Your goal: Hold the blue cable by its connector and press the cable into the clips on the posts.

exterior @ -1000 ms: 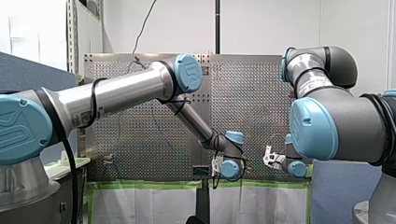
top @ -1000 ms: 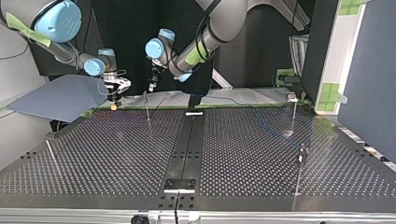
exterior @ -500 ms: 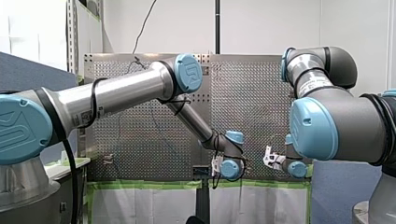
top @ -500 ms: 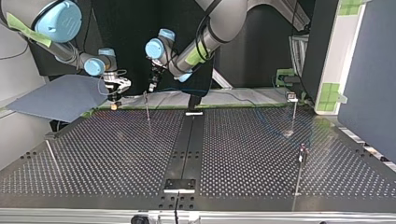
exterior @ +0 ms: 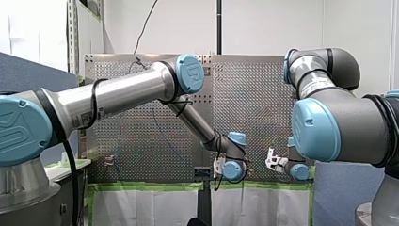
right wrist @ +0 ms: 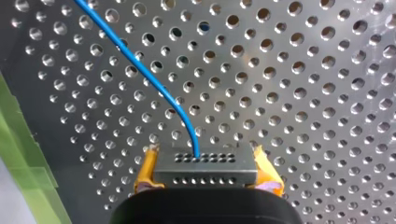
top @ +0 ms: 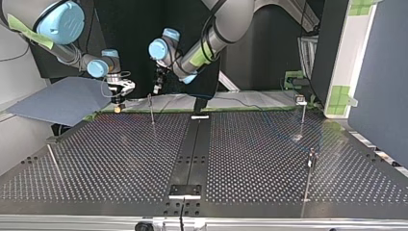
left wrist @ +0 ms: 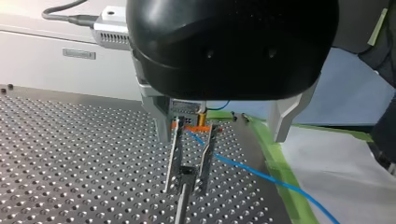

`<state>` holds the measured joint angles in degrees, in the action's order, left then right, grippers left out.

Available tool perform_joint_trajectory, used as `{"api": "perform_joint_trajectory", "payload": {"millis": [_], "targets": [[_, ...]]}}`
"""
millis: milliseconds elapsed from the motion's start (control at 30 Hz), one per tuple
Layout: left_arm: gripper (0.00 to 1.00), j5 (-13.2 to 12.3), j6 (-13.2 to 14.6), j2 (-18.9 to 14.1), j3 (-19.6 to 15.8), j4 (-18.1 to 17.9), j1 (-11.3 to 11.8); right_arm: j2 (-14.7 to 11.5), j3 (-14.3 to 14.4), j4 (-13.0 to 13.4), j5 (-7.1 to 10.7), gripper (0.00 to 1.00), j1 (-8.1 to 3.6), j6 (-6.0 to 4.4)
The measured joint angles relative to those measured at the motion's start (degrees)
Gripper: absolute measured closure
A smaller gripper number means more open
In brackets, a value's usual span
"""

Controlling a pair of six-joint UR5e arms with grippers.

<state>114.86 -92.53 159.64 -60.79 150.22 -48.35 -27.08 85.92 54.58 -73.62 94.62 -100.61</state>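
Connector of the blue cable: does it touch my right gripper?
Touching. The right wrist view shows the connector held between the right gripper's yellow pads, one pressed on each end.

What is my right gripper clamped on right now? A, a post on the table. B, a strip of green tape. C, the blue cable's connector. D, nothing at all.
C: in the right wrist view the right gripper clamps the grey connector between its yellow pads, with the blue cable running out of it.
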Motion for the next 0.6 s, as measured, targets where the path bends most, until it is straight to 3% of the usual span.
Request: {"api": "perform_joint_trajectory", "payload": {"millis": [200, 333, 533, 600], "targets": [[0.0, 2.6, 1.59, 0.0, 0.08, 2.77, -0.74, 0.02, 0.0, -0.2, 0.01, 1.0, 0.04, 0.67], [0.0, 4.65, 2.67, -0.01, 0.57, 4.82, -0.8, 0.03, 0.0, -1.04, 0.81, 1.0, 0.13, 2.04], [0.0, 7.17, 0.58, -0.03, 2.31, 7.69, -0.35, 0.0, 1.07, -1.97, 3.23, 1.0, -0.34, 4.46], [0.0, 7.06, -0.45, -0.05, 2.94, 8.77, -0.1, -0.02, 1.84, -1.59, 4.06, 1.0, -0.58, 4.8]]}}
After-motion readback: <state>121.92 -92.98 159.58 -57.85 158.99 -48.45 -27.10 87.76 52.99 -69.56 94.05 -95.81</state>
